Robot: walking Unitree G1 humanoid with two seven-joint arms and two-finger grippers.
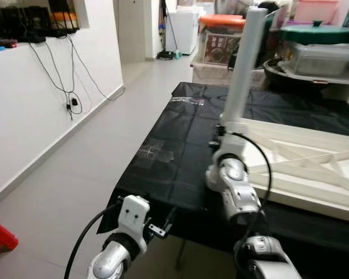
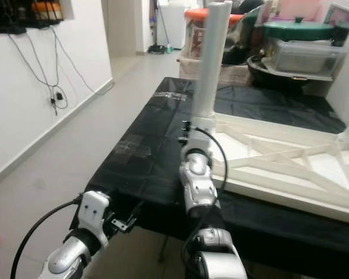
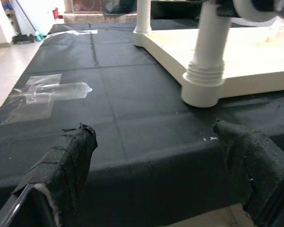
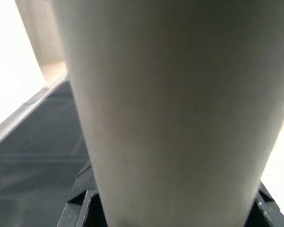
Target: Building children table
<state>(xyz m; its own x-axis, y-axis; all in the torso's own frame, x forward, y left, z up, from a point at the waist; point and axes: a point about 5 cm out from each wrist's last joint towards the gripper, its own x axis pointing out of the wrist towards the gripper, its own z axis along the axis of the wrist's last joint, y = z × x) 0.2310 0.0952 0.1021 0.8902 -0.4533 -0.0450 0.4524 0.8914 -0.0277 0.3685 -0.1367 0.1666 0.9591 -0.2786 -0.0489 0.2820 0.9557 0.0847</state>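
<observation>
At centre frame, the right hand (image 2: 193,129) grips the white leg (image 2: 211,64) upright in the corner socket of the upturned tabletop (image 2: 290,168), likely to seat it. Lower left, the left hand (image 3: 156,175) waits open and empty at the edge of the black surface (image 1: 174,157).

R silver arm reaches fwd, its black two-finger right pincer (image 2: 195,129) clamped round white post. L silver arm low, bent; left pincer (image 3: 160,165) fingers (image 3: 68,163) spread apart.
</observation>
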